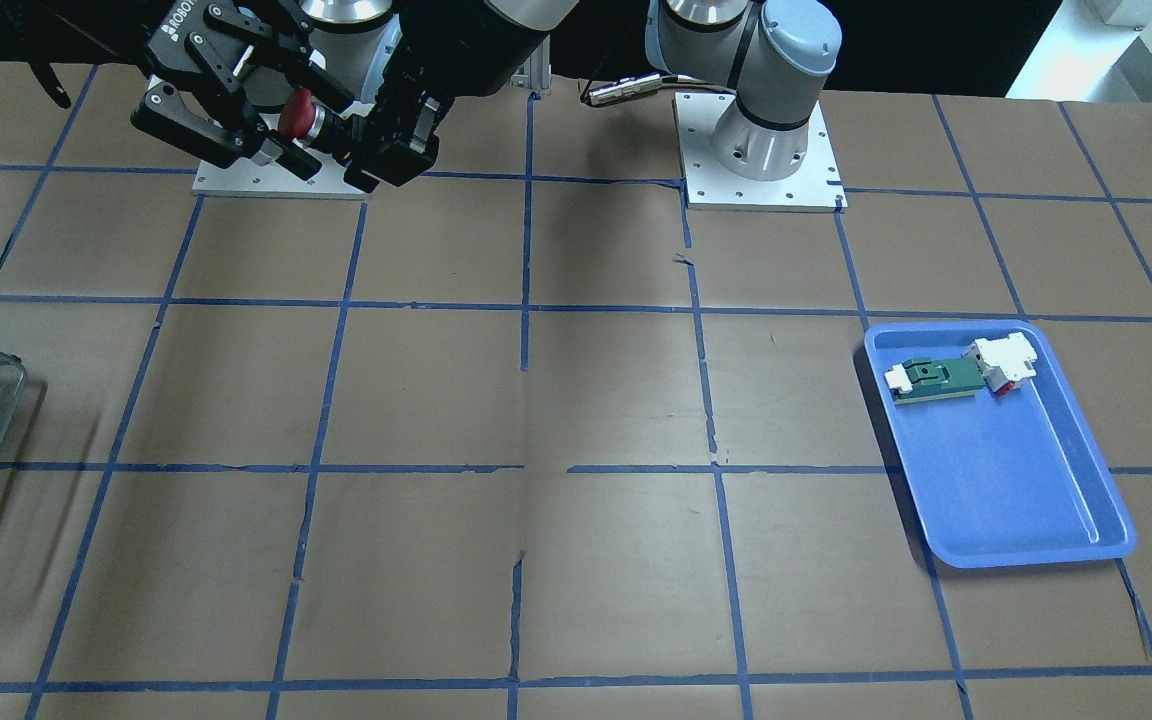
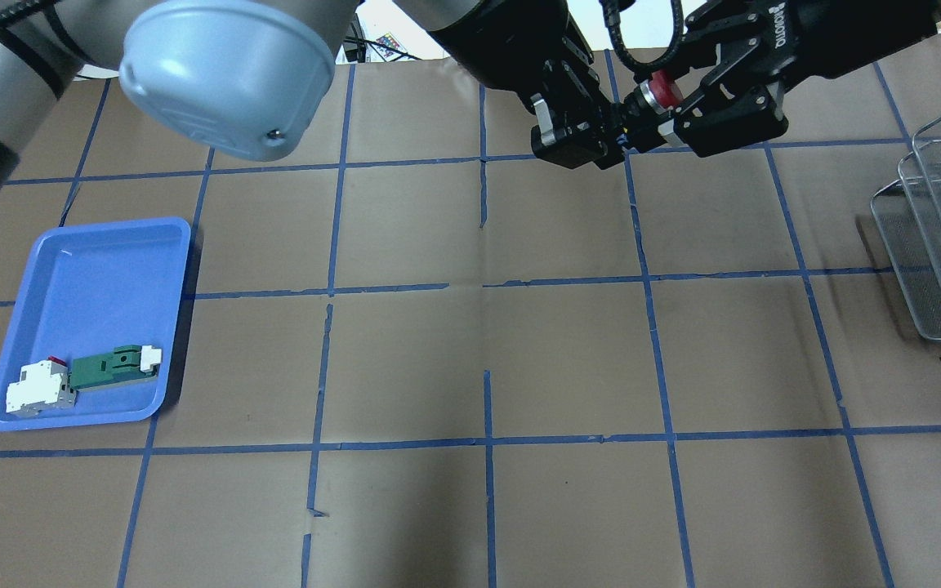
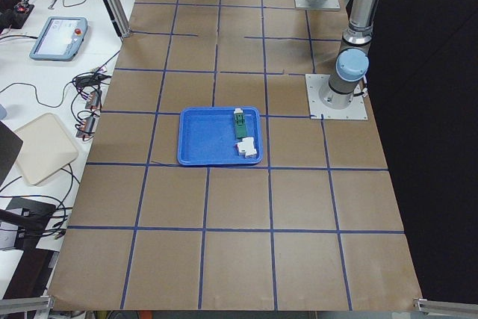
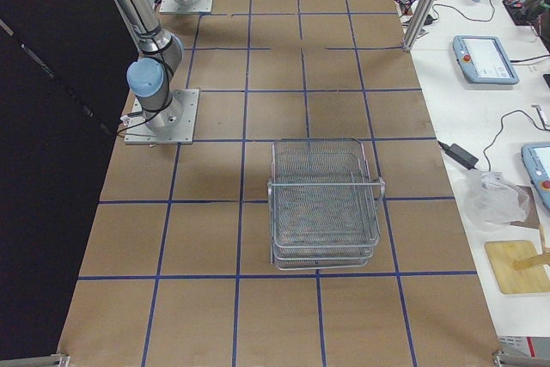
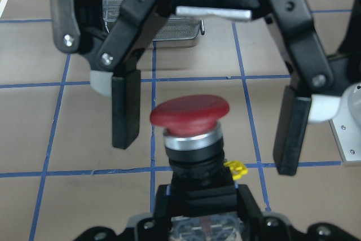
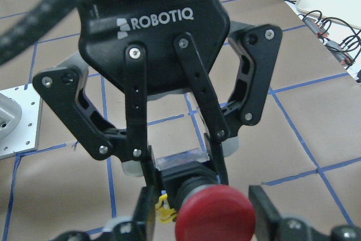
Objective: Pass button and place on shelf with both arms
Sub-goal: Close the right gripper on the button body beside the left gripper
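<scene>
Handover point, both arms met on the robot's right half of the brown paper-covered table with blue tape grid.

Left gripper was clamped on the small push button with red mushroom cap and black cylindrical body. Its fingers pinched the clear end block, with the cap pointing away from the left wrist, toward the right gripper.

Right gripper was spread wide, with one finger on each side of the red cap. A gap showed on both sides and neither finger touched it.

The button was held off the table. In the front view it sat over the right arm's base plate, near the robot's edge.

The silver-grey wire rack with stepped tiers stood on the table at the robot's far right, well apart from the button. I couldn't make out anything on it.

The blue plastic tray sat at the robot's far left. In it were a green-and-white flat part and a white-and-red block, lying just beside each other at the tray's near end.
</scene>
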Robot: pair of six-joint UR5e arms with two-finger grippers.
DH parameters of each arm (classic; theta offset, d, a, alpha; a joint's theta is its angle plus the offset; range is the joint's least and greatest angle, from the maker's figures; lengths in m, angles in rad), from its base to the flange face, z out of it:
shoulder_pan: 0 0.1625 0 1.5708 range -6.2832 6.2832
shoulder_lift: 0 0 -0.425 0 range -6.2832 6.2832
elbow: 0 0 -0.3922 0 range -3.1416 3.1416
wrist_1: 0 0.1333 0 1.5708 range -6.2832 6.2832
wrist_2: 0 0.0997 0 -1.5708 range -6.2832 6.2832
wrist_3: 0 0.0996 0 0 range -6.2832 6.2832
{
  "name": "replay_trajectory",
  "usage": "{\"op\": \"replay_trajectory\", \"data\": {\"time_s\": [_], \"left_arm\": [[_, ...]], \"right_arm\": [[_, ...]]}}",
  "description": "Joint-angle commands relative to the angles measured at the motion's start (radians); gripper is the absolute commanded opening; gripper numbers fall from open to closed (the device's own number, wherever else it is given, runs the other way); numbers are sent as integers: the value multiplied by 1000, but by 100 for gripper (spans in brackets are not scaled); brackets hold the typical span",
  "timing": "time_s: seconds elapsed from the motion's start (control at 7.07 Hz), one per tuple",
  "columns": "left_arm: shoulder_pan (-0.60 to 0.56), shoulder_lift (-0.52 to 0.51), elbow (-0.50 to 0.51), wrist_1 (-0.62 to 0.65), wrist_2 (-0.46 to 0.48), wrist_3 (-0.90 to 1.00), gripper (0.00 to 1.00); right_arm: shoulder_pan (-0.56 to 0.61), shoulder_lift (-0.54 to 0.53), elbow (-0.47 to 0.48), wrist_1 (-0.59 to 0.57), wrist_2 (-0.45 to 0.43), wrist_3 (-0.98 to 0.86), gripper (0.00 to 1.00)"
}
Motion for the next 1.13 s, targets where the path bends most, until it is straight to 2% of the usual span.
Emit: {"op": "replay_trajectory", "data": {"time_s": [0.0, 0.14, 0.28, 0.57, 0.71, 0.85, 0.99], "left_arm": [[-1, 7, -1, 0, -1, 0, 6], [2, 6, -1, 0, 0, 0, 16], [4, 6, -4, 1, 8, -8, 99], [7, 7, -1, 1, 11, -11, 100], [18, 10, 6, -3, 52, -12, 100], [33, 16, 8, 0, 136, -37, 100], [73, 18, -6, -2, 169, -93, 100]], "right_arm": [[0, 2, 0, -12, -5, -3, 0], [0, 2, 0, -12, -3, -3, 0], [0, 2, 0, -12, -3, -3, 0], [0, 2, 0, -10, -6, 9, 0], [-1, 8, 2, -15, -11, 8, 0], [-14, 14, 2, -18, -62, -7, 0], [-40, 51, 2, -38, -194, -6, 0]]}}
